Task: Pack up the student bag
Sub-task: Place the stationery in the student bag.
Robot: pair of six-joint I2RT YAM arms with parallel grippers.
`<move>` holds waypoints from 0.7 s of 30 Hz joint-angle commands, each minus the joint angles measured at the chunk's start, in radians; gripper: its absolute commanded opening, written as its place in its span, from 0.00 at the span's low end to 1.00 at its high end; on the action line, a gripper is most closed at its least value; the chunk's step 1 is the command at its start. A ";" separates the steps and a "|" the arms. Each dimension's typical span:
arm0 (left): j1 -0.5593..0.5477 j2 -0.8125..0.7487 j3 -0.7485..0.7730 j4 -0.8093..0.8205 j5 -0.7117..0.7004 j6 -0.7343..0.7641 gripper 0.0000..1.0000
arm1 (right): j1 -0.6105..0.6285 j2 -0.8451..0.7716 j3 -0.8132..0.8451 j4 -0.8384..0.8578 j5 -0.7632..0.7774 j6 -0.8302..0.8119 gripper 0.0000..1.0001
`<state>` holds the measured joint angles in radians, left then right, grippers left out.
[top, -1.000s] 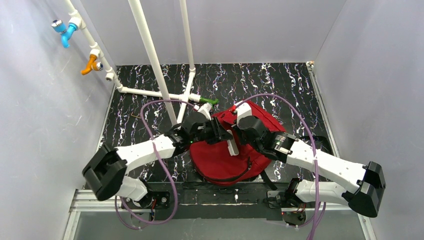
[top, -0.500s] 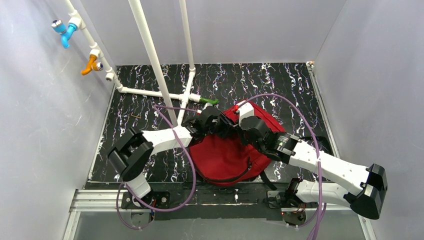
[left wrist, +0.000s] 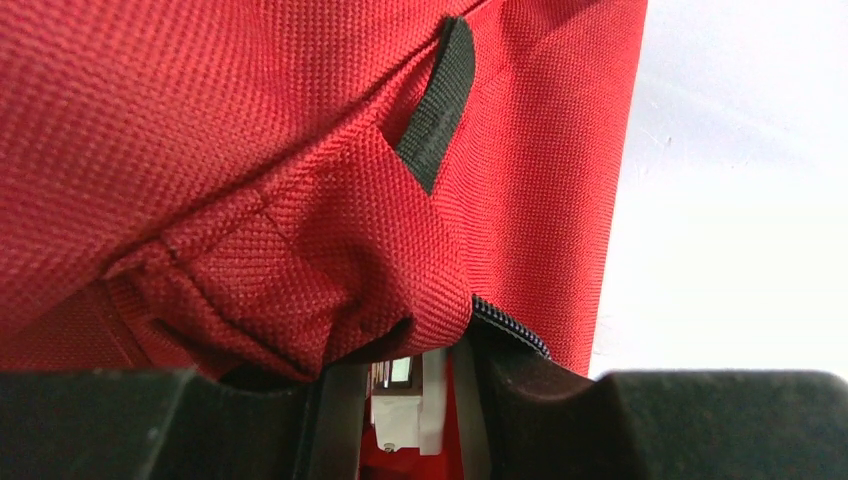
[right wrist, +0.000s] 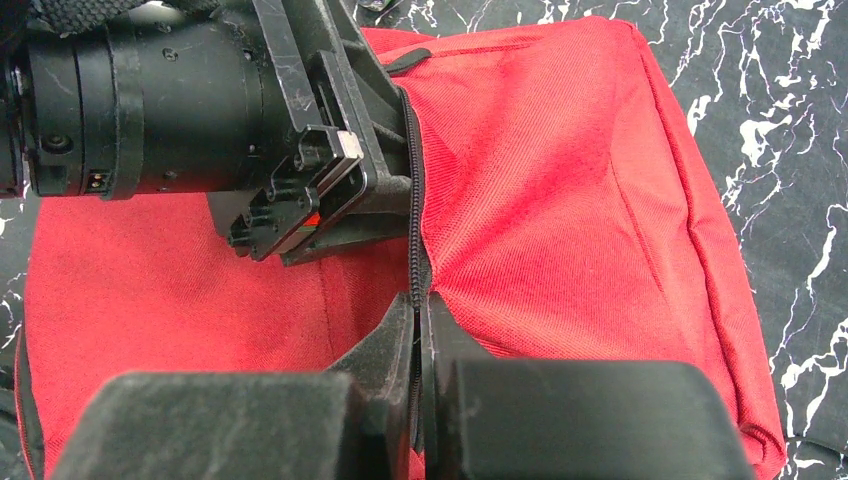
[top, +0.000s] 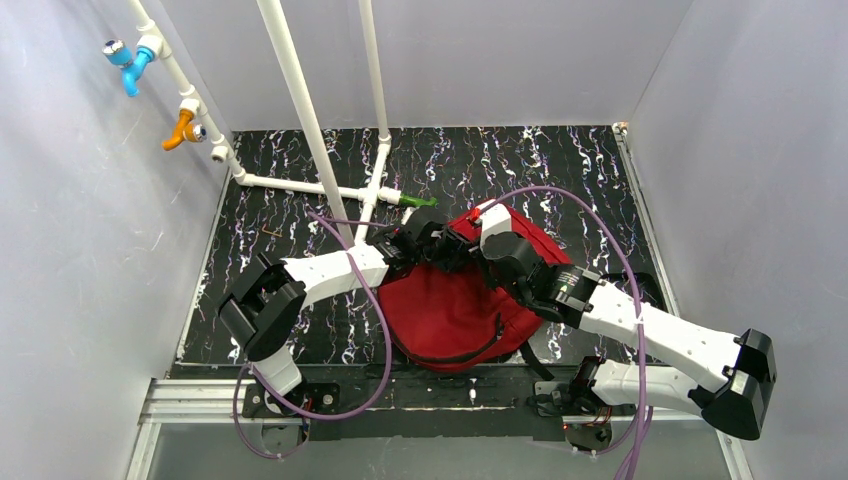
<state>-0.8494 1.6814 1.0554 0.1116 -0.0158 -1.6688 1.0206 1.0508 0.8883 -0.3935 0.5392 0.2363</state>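
The dark-red student bag (top: 450,310) lies on the black marbled table, its top edge away from the arm bases. My right gripper (top: 468,247) is shut on the bag's black zipper edge (right wrist: 412,230), with the fingers (right wrist: 420,320) pinched together on it. My left gripper (top: 440,248) is pushed under the red fabric at the opening; it also shows in the right wrist view (right wrist: 385,170). In the left wrist view its jaws (left wrist: 400,400) hold a small white item (left wrist: 405,405), with red bag fabric (left wrist: 250,150) draped over them.
White pipes (top: 300,110) cross the left and back of the table, with a green-tipped piece (top: 420,202) just behind the bag. A blue valve (top: 128,62) and an orange valve (top: 180,128) sit on the left wall. A black strap (top: 460,355) lies along the bag's near edge.
My left arm has reached forward and right, carrying the white item from over the bag's front into the opening at its top edge. The right gripper has stayed on the zipper edge.
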 commanded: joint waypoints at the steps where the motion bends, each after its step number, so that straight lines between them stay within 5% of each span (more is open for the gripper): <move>1: 0.018 0.011 0.081 -0.015 -0.022 -0.025 0.11 | 0.010 -0.039 0.022 0.033 -0.025 0.004 0.01; 6: 0.003 0.049 0.189 -0.147 0.008 0.063 0.41 | 0.010 -0.050 0.013 0.004 -0.020 -0.015 0.01; 9: -0.016 0.056 0.147 -0.142 0.014 0.037 0.49 | 0.010 -0.060 0.007 -0.009 0.000 -0.017 0.01; 13: -0.019 0.080 0.107 -0.076 0.116 0.063 0.54 | 0.010 -0.080 -0.001 -0.014 0.021 -0.022 0.01; 21: -0.019 -0.071 0.101 -0.138 0.162 0.442 0.60 | 0.010 -0.116 -0.010 -0.059 0.069 -0.033 0.01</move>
<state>-0.8673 1.7351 1.1709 -0.0181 0.0982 -1.4696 1.0183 0.9810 0.8822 -0.4706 0.5797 0.2100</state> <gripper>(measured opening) 0.592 0.074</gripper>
